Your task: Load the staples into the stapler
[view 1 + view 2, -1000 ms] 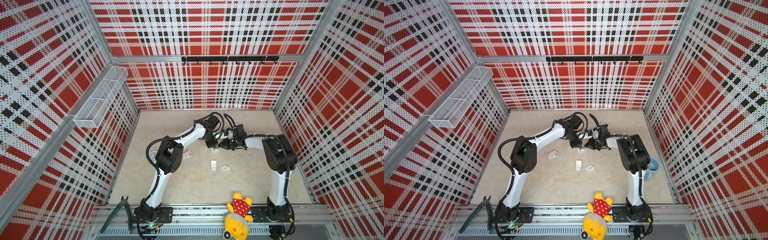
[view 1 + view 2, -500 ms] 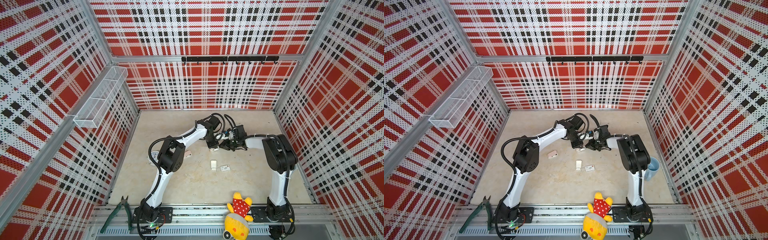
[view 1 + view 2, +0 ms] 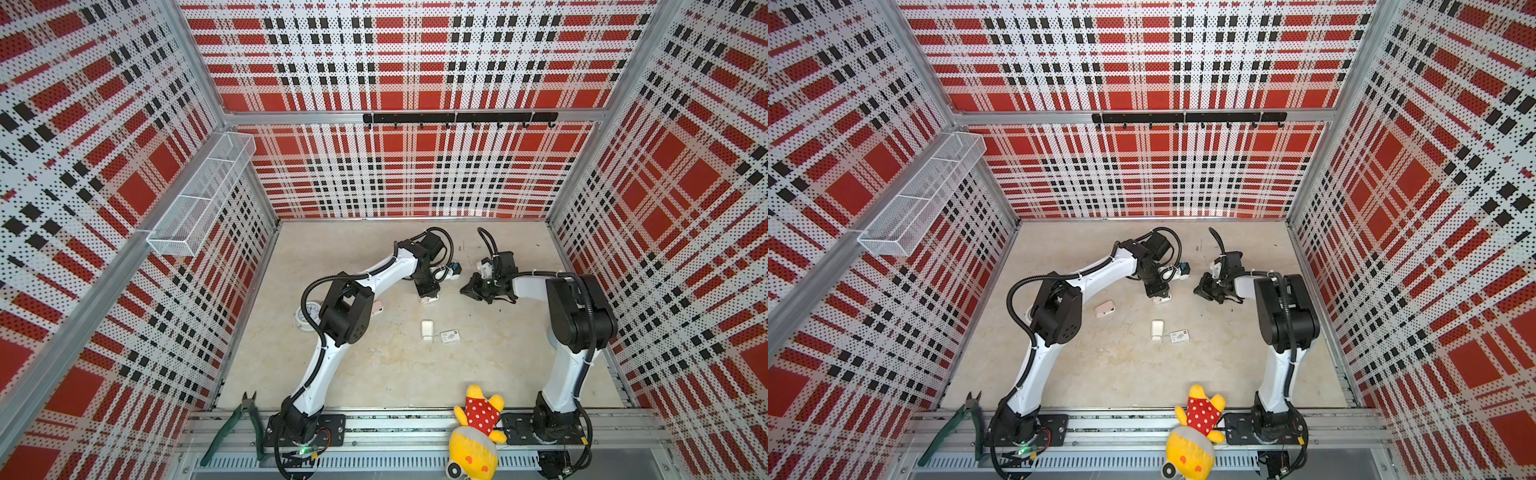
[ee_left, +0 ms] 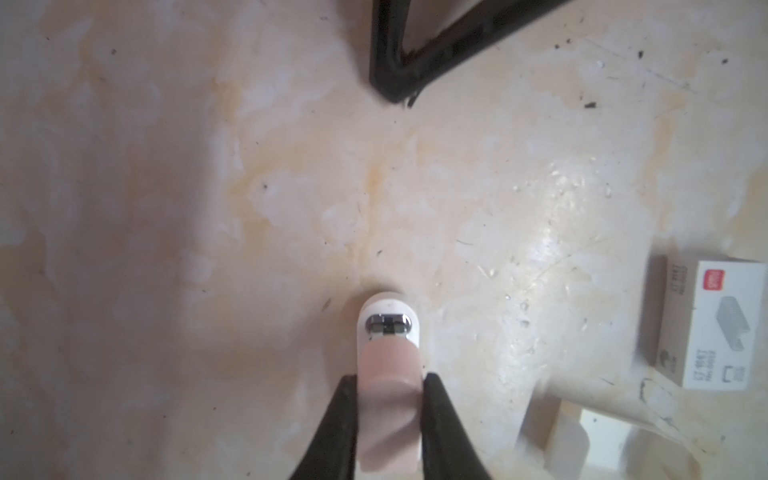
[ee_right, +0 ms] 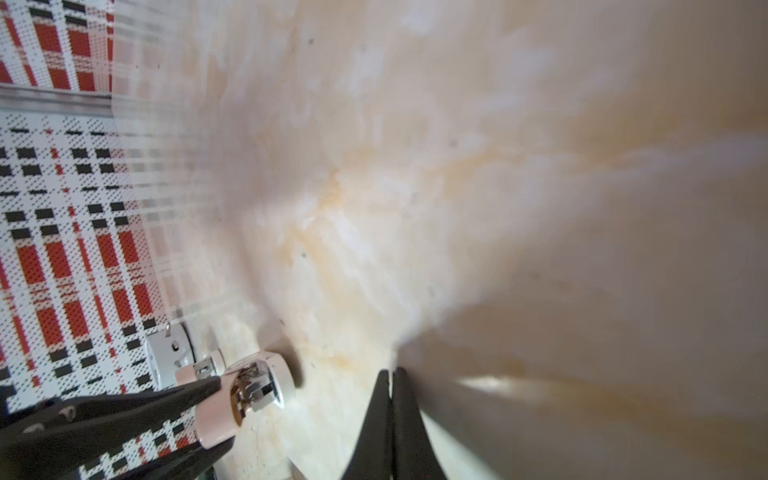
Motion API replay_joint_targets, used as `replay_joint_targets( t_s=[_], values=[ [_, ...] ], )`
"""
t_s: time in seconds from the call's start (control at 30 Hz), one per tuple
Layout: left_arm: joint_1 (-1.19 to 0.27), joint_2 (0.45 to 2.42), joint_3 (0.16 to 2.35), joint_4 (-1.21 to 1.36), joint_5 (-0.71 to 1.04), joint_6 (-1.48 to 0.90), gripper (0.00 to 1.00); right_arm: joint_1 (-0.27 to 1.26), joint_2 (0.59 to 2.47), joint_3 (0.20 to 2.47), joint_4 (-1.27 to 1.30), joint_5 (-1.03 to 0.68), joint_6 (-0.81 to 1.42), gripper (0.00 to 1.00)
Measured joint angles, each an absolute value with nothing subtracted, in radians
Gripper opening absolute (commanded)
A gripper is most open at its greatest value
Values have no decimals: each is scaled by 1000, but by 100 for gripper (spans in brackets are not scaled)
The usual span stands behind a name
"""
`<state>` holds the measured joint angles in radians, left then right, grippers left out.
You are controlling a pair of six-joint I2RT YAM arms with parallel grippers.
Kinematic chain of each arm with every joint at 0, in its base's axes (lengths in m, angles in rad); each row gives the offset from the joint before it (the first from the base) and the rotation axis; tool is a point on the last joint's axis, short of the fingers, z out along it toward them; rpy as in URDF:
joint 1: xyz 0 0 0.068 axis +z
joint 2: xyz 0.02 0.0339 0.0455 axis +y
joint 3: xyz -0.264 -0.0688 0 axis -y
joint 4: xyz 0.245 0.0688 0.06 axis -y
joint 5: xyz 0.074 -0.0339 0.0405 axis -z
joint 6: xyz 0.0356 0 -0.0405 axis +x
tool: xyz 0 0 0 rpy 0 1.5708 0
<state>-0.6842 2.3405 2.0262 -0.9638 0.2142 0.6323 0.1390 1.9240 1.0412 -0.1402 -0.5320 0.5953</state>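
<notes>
My left gripper pinches the pink stapler, metal channel just past its tips; my right gripper is pressed together on nothing I can see. The staples show only as the staple box beside the left jaws; I'd steady the stapler and feed squarely.

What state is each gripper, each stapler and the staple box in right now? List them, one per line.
left gripper: shut on the held stapler.
held stapler: clamped by its pink sides, metal front end showing.
right gripper: shut, nothing clearly held.
second stapler: lying loose on the table.
staple box: lying flat on the table, untouched.
</notes>
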Motion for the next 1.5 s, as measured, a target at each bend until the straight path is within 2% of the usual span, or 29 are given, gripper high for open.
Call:
replay_joint_targets(
  t_s=[0.73,1.5],
  values=[
    [-749,2457,2218,-1129,51,646,10,62,1474,976,-423,-372,516,7],
    [-761,2560,2408,-1282,19,664,8,62,1338,826,-461,-362,513,7]
  ],
)
